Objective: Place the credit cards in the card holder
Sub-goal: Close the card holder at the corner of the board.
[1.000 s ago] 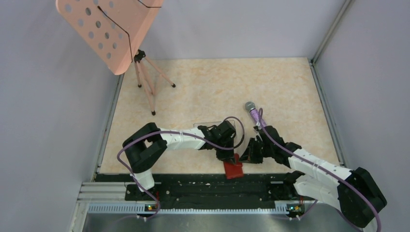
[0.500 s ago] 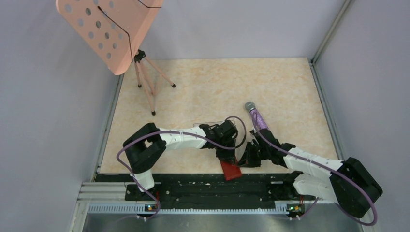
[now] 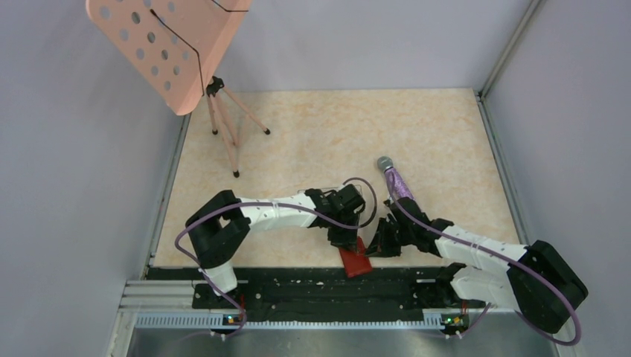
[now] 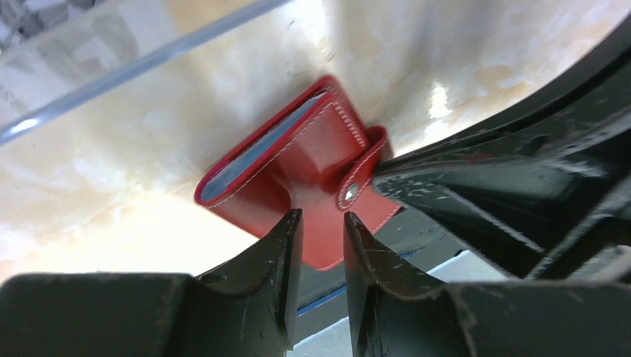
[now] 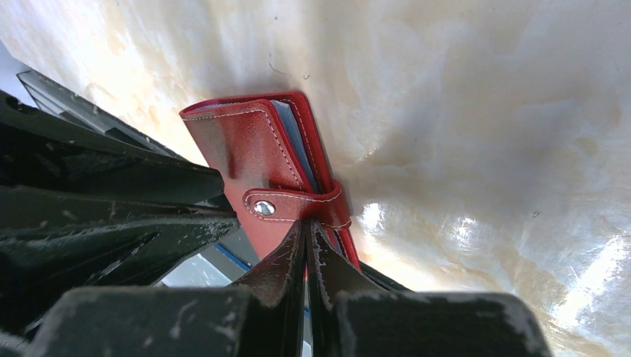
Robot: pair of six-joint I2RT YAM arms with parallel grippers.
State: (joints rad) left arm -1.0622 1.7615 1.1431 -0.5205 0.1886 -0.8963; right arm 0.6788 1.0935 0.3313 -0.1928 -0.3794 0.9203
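Though snapped shut, card holder (image 5: 245,149) touches right jaws.

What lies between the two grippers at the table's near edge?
The closed red card holder lies between the left gripper and the right gripper; both wrist views show it.

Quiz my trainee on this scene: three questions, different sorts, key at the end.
1. True or false: the red card holder lies spread open.
2. Which tool's fingers stand apart? A) left tool B) right tool
3. Name the pink thing standing at the table's far left.
Key: 1 false, it is folded shut; 2 A; 3 the music stand.
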